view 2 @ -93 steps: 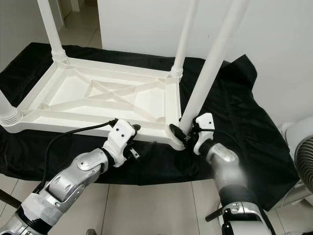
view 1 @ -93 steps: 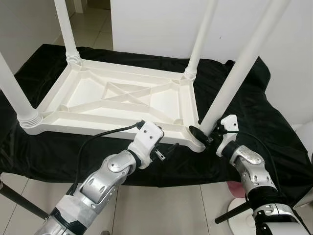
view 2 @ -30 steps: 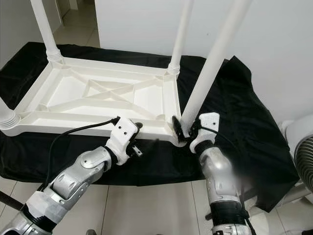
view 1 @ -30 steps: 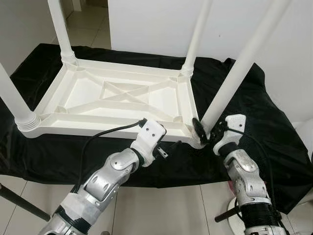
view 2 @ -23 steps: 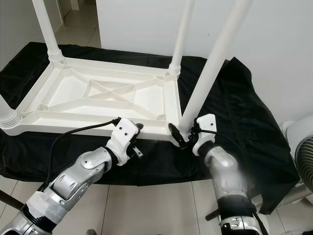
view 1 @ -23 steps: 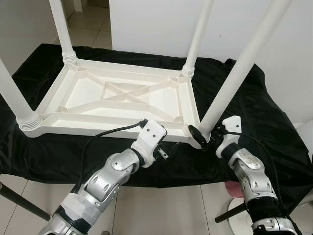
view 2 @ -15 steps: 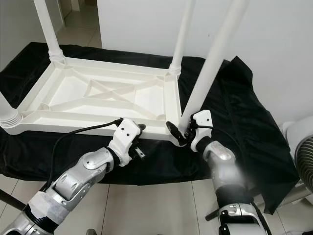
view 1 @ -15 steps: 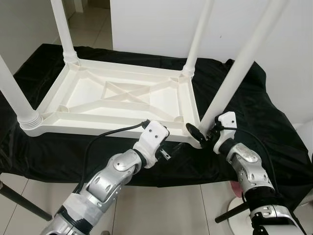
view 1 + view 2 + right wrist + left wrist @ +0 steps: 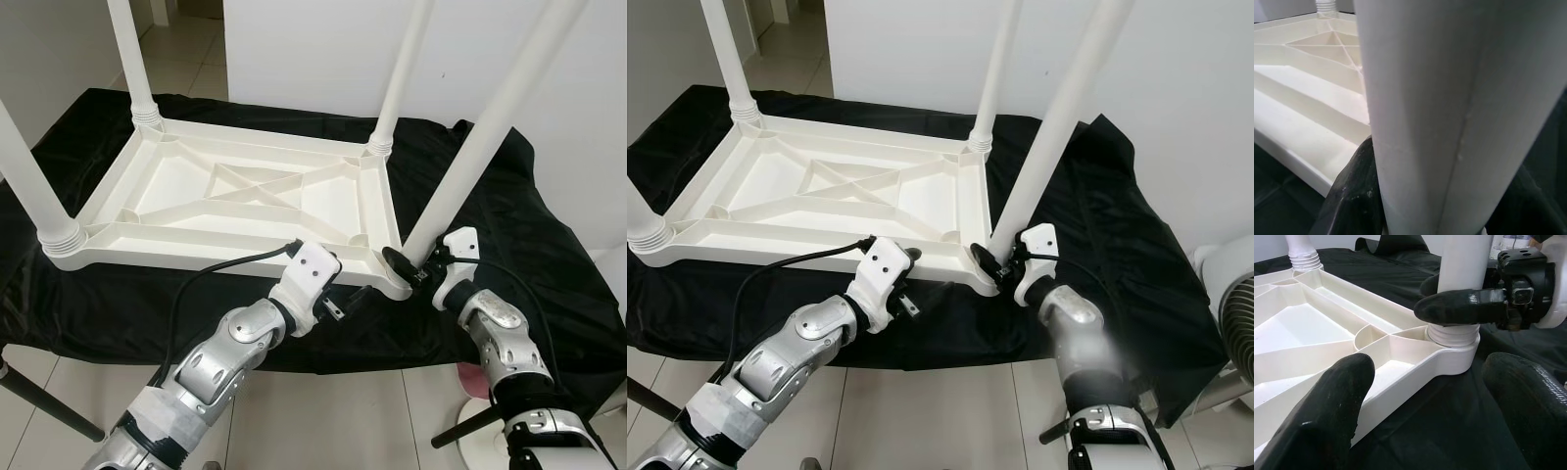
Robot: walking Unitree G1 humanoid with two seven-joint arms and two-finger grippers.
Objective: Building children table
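A white plastic children's table (image 9: 245, 196) lies upside down on a black cloth (image 9: 509, 211) spread over a low table, its ribbed underside facing up. Four white legs rise from its corners: a far-left leg (image 9: 132, 59), a far-right leg (image 9: 397, 78), a near-left leg (image 9: 29, 176), and a near-right leg (image 9: 490, 127) that leans to the right as it goes up.

The right gripper (image 9: 416, 266) is at the foot of that near-right leg, its black fingers (image 9: 1354, 196) clenched around the post just above the ribbed collar where it meets the corner socket. In the right wrist view the white post stands straight in front of the lens and hides most of what lies behind it.

The left gripper (image 9: 1430, 401) sits just near the same corner, low against the near edge of the tabletop, with its fingers (image 9: 1327, 401) spread wide apart and gripping nothing; the corner socket shows between them. A black cable (image 9: 225, 264) loops from the left wrist across the near rim.

Beyond the cloth stands a white wall (image 9: 313, 49), with pale floor tiles (image 9: 186, 49) on the far left. A round white fan (image 9: 1229, 294) stands at the right, near the cloth's edge.
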